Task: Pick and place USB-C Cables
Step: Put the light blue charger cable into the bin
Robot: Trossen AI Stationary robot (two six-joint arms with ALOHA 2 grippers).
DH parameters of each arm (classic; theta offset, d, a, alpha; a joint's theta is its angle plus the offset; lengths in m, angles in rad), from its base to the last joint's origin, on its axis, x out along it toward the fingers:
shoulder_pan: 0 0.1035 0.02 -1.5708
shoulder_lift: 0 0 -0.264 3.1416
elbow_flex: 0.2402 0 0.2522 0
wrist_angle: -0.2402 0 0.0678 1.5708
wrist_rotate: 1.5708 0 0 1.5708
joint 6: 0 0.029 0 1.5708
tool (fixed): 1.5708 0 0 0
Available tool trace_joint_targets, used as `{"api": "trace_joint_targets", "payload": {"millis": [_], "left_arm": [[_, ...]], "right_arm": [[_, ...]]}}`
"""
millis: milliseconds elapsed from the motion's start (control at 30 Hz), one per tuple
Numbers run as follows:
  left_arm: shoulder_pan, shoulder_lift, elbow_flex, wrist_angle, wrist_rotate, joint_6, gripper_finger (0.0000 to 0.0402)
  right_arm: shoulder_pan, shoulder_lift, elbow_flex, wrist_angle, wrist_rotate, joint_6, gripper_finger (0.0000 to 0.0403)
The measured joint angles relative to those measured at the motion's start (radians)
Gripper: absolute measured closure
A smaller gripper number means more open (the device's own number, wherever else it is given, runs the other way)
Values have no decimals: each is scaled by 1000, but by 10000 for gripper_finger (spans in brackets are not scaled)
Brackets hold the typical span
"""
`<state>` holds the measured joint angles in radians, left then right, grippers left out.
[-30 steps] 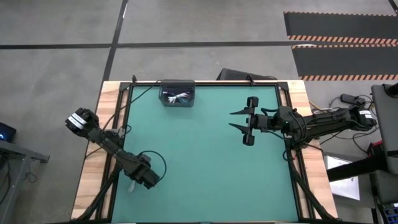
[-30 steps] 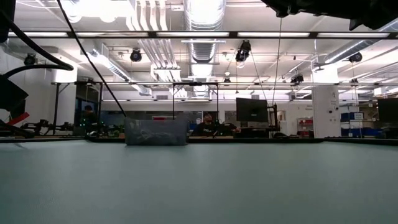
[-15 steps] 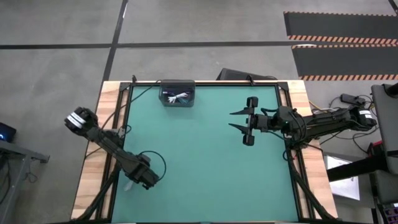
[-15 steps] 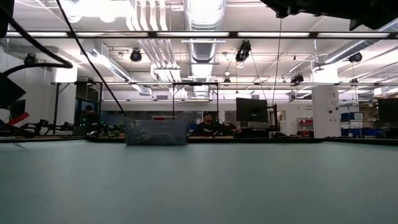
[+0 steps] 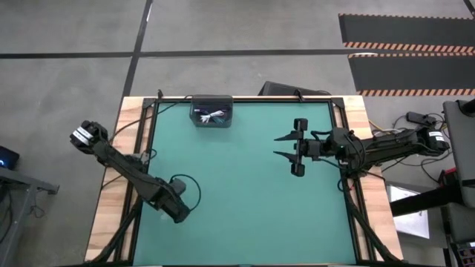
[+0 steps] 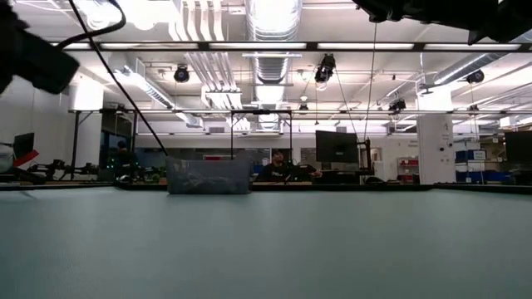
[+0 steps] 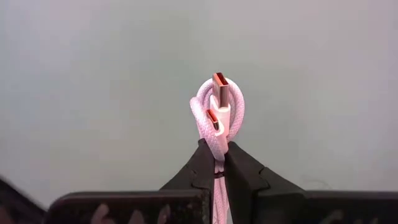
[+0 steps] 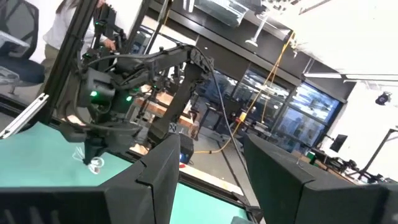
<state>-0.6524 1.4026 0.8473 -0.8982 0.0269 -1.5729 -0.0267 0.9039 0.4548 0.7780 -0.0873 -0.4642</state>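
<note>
My left gripper (image 5: 175, 212) is over the table's near left part, pointing down. In the left wrist view it (image 7: 217, 154) is shut on a pale pinkish-white USB-C cable bundle (image 7: 219, 115) whose two plugs show orange insides. The right wrist view shows that bundle (image 8: 94, 165) hanging under the far-off left arm. My right gripper (image 5: 277, 146) hangs open over the table's right half, pointing toward its left edge, and touches nothing. More cables (image 5: 215, 115) lie in a small clear bin (image 5: 211, 113) at the far edge. My left gripper pinches the cable bundle by its middle between its two fingertips (image 7: 202, 158), coming from above and pointing down. The bundle sticks out on both sides of the fingertips. In the right wrist view the bundle appears clear of the green mat.
The green mat (image 5: 245, 200) is framed by a black rail and wooden borders (image 5: 111, 185). The bin (image 6: 208, 176) stands at the far edge, left of centre. Black wires loop beside the left gripper (image 5: 189, 189). People and benches show in the room beyond.
The left arm has risen. Its elbow has swung toward the table's left and far side, and the gripper has shifted slightly toward the right, having closed on the cable. The right arm has kept still.
</note>
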Motion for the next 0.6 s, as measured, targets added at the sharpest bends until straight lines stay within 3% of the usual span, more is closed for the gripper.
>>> {"api": "trace_joint_targets", "payload": {"millis": [333, 600], "left_arm": [[95, -19, 52, 12, -156, 267, 400], [209, -21, 57, 139, -170, 530, 400]], "right_arm": [[0, -43, -47, 24, 0, 8, 232], [0, -133, -108, 27, 0, 40, 232]]}}
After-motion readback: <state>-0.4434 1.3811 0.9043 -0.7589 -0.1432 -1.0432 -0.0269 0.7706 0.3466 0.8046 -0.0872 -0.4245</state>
